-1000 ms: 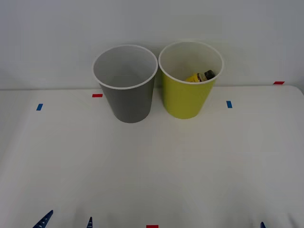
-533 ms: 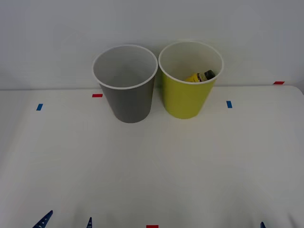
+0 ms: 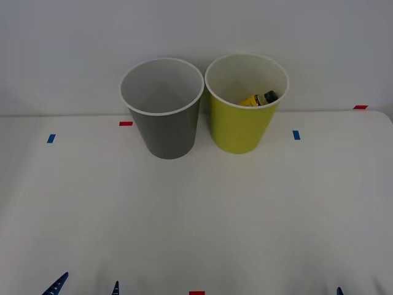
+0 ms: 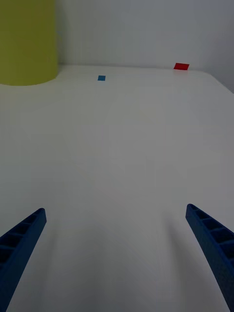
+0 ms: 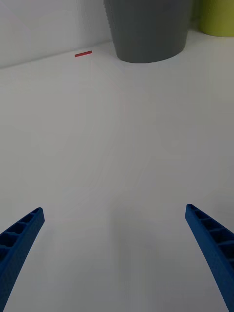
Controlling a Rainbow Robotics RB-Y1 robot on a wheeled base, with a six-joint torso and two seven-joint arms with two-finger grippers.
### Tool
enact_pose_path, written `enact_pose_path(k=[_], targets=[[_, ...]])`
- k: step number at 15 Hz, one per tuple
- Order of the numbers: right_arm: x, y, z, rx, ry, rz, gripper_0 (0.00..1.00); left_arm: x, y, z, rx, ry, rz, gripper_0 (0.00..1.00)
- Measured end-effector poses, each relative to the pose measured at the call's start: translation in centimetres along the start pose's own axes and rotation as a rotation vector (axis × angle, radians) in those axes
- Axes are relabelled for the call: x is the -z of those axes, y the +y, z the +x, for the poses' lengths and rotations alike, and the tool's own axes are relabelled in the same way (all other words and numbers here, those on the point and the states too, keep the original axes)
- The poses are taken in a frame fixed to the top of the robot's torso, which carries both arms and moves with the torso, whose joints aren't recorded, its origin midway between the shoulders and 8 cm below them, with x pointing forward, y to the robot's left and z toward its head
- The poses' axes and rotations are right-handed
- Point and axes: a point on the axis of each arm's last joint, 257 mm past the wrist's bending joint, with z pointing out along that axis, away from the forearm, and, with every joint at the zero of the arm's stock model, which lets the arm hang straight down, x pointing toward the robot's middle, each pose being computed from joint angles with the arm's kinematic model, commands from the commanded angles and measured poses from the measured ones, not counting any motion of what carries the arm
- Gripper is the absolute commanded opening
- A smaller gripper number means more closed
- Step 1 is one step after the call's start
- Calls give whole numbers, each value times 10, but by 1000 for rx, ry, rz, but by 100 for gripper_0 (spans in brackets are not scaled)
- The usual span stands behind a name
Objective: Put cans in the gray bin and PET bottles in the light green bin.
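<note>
While both claws gape | PET bottle (image 3: 261, 98) in light green bin (image 3: 241, 132), far off

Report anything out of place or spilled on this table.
Nothing stands out. The bottle lies inside the green bin, the gray bin stands upright beside it, and both grippers, left and right, wait open.

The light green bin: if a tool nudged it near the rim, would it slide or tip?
The light green bin would probably tip rather than slide: it is tall and tapers to a narrower base. It likely weighs little, holding just one small PET bottle, so a light push may move it. The gray bin close beside it might catch it.
</note>
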Motion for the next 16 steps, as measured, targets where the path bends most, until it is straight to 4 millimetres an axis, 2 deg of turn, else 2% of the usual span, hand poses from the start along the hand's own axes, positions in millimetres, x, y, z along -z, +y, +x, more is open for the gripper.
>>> enact_pose_path(k=[16], targets=[[0,0,0,0,0,0,100,0,0,0,0,0,0,100]])
